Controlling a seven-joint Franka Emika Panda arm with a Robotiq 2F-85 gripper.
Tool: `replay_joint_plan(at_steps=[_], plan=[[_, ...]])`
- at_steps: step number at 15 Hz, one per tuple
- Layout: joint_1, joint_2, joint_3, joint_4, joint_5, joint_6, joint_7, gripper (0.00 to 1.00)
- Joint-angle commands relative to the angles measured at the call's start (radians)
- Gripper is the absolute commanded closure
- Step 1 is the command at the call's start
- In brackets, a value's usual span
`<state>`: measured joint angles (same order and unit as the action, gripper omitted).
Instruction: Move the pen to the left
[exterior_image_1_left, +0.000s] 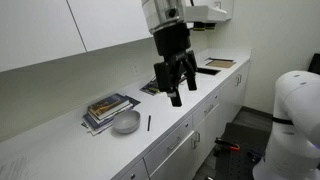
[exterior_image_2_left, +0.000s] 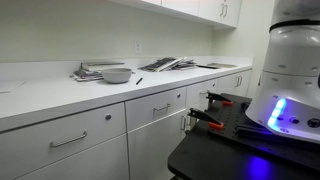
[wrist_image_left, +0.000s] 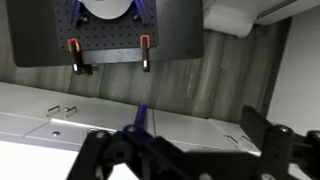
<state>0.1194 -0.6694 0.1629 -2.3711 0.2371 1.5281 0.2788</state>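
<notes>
The pen (exterior_image_1_left: 149, 123) is a thin dark stick lying on the white counter (exterior_image_1_left: 60, 145), just to the right of a small grey bowl (exterior_image_1_left: 126, 122). It also shows in an exterior view (exterior_image_2_left: 139, 80) beside the bowl (exterior_image_2_left: 117, 75). My gripper (exterior_image_1_left: 176, 90) hangs high above the counter, up and to the right of the pen, fingers spread and empty. In the wrist view the open fingers (wrist_image_left: 185, 140) frame the cabinet fronts and floor; the pen is out of that view.
A stack of books (exterior_image_1_left: 105, 108) lies behind the bowl, with loose papers (exterior_image_1_left: 153, 88) and a clipboard (exterior_image_1_left: 218, 64) further along. A black cart (exterior_image_2_left: 230, 125) with orange-handled clamps stands in front of the cabinets.
</notes>
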Motion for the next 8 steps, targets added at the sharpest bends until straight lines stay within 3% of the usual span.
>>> replay_joint_plan(at_steps=[1,5,8], plan=[[-0.019,-0.001,0.013,0.003,0.007,-0.005,-0.009,0.00],[-0.019,-0.001,0.013,0.003,0.007,-0.005,-0.009,0.00],[-0.069,0.022,0.060,-0.048,0.030,0.214,0.144,0.00]])
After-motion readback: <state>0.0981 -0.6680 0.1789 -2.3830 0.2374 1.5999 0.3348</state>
